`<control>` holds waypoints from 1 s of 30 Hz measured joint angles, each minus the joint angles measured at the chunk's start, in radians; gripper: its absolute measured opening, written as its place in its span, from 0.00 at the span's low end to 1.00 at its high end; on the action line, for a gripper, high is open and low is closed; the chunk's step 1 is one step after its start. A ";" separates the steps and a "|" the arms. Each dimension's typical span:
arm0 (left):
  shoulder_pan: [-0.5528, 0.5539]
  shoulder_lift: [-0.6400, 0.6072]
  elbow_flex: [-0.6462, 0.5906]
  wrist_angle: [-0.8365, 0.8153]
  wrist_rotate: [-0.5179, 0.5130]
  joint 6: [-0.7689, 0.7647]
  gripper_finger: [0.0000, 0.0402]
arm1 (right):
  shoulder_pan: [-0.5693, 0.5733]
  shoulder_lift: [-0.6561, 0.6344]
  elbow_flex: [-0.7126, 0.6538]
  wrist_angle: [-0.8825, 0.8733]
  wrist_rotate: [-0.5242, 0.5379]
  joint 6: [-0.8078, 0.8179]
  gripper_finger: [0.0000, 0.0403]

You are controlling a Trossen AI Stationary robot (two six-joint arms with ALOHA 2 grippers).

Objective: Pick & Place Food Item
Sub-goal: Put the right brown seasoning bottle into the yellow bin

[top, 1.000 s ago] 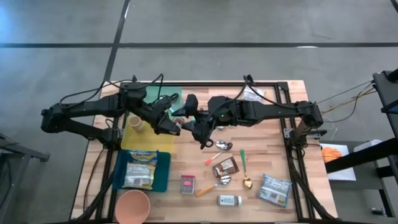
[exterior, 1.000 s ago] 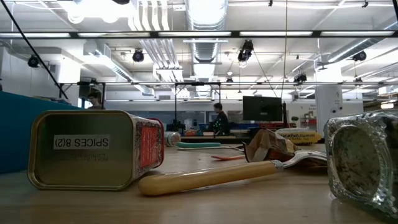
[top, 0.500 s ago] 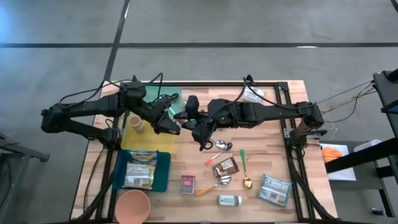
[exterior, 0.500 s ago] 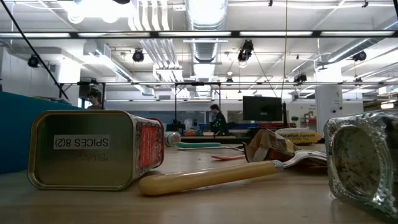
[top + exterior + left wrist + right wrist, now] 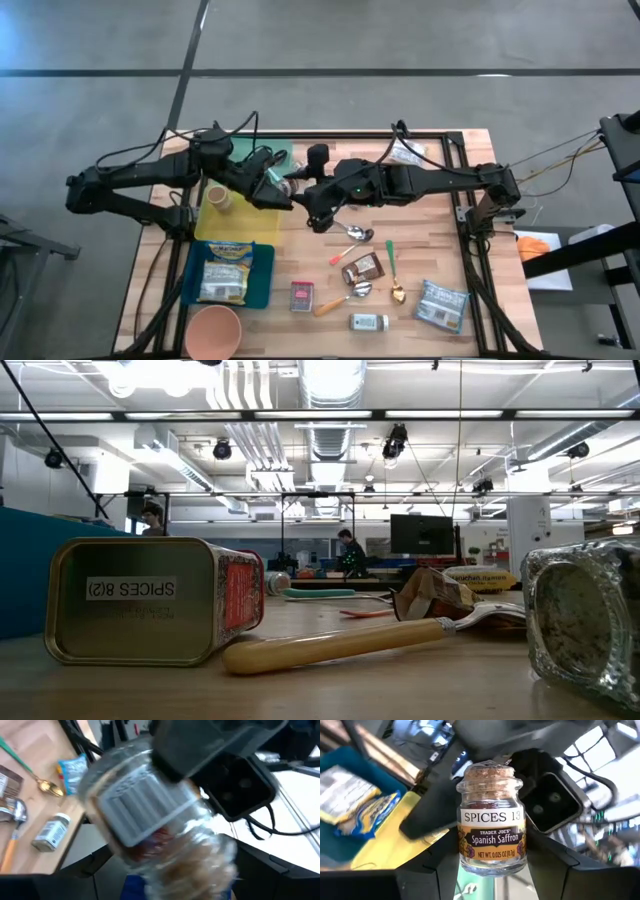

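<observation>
A small glass saffron jar with a cork top and a "SPICES 13" label hangs above the middle of the table. My right gripper is shut on it. My left gripper faces it from the table's left, open. Its dark fingers stand off the jar's cork end and do not touch it. In the left wrist view the jar shows blurred and close. Neither gripper shows in the low view. My right gripper pinches the jar's lower body between its two fingers, and a barcode label lies flat on the glass side. The fingers come nearly level from the table's right. The jar is lifted clear of the table, its cork end toward my left gripper.
Below and to the left lie a yellow board with a cup and a blue tray holding a bag. Near the front lie a pink bowl, a spice tin, spoons, packets and a small jar.
My right gripper has rolled about its own axis while staying in place, and its wrist block has swung toward the table's far edge. The jar has kept its place between the two grippers above the table.
</observation>
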 joint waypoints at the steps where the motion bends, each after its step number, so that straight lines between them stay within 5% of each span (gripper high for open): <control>1: 0.001 -0.002 0.000 -0.007 -0.004 0.003 0.74 | 0.000 0.000 0.001 -0.001 0.017 0.033 0.46; 18: 0.033 -0.108 0.010 -0.184 -0.065 0.114 0.75 | -0.016 -0.014 0.037 -0.173 0.122 0.496 0.46; 24: 0.054 -0.120 0.133 -0.499 -0.194 0.320 0.75 | -0.051 -0.016 0.038 -0.309 -0.009 0.757 0.46; 27: 0.055 -0.091 0.234 -0.718 -0.331 0.424 0.75 | -0.064 -0.016 0.036 -0.314 -0.130 0.818 0.46; 30: 0.055 -0.045 0.310 -0.943 -0.505 0.357 0.75 | -0.063 -0.014 0.035 -0.313 -0.137 0.832 0.46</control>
